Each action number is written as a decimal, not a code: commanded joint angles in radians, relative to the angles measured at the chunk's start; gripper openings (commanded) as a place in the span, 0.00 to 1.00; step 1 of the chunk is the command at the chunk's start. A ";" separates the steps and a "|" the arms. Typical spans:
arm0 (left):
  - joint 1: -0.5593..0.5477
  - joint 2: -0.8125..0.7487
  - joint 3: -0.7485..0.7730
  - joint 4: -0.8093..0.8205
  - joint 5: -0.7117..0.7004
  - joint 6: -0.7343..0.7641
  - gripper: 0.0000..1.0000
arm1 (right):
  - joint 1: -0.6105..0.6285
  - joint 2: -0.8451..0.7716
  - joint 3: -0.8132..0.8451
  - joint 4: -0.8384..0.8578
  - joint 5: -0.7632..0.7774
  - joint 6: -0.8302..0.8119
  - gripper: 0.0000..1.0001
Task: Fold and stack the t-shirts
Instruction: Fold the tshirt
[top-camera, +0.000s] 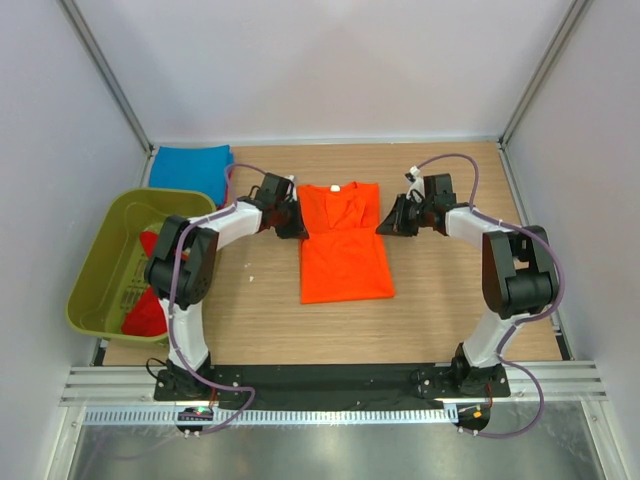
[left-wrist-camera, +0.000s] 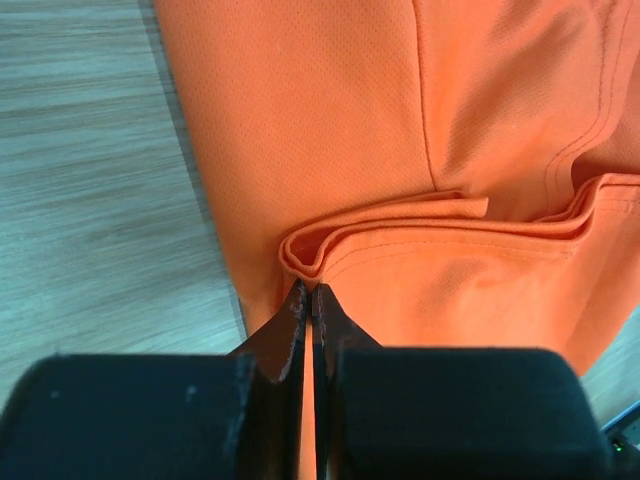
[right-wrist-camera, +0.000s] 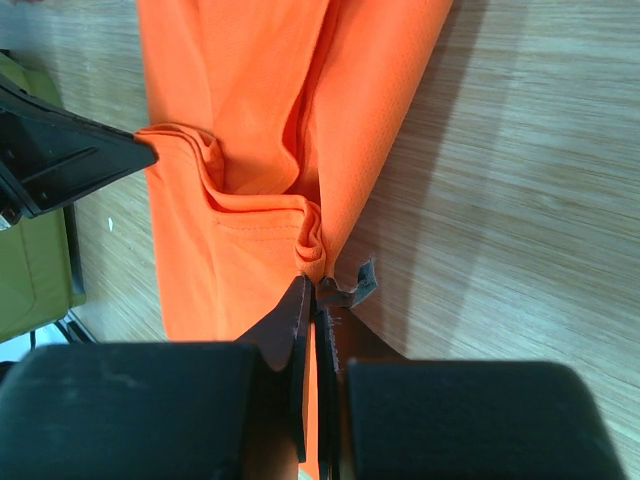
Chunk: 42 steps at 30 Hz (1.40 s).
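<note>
Both arms reach forward from near edge, elbows raised, forearms angled inward toward table (top-camera: 460, 300) centre; left gripper (top-camera: 291, 222) low at left edge of orange t-shirt (top-camera: 345, 255), jaws pinched tight on folded cloth there; right gripper (top-camera: 386, 225) mirrored at right edge, jaws likewise clamped on bunched fold; orange t-shirt flat mid-table, long axis far-to-near, collar pointing to far side, hem folded up to mid-shirt; blue t-shirt (top-camera: 190, 170) at far-left corner; red t-shirts (top-camera: 147, 312) inside olive tub (top-camera: 88, 285), left side.
</note>
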<state>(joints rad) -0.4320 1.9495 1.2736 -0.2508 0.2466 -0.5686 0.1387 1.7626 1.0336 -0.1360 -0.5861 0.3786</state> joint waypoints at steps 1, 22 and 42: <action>-0.008 -0.089 0.000 0.033 0.010 -0.022 0.00 | 0.018 -0.090 -0.001 0.033 -0.006 -0.010 0.01; -0.025 -0.072 -0.042 0.031 -0.112 -0.045 0.00 | 0.030 -0.025 -0.024 0.047 0.115 -0.021 0.24; -0.025 -0.055 -0.005 0.013 -0.087 -0.031 0.00 | 0.032 -0.091 -0.067 0.130 0.144 -0.027 0.01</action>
<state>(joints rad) -0.4561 1.9030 1.2339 -0.2459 0.1505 -0.6167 0.1669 1.7363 0.9764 -0.0708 -0.4519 0.3645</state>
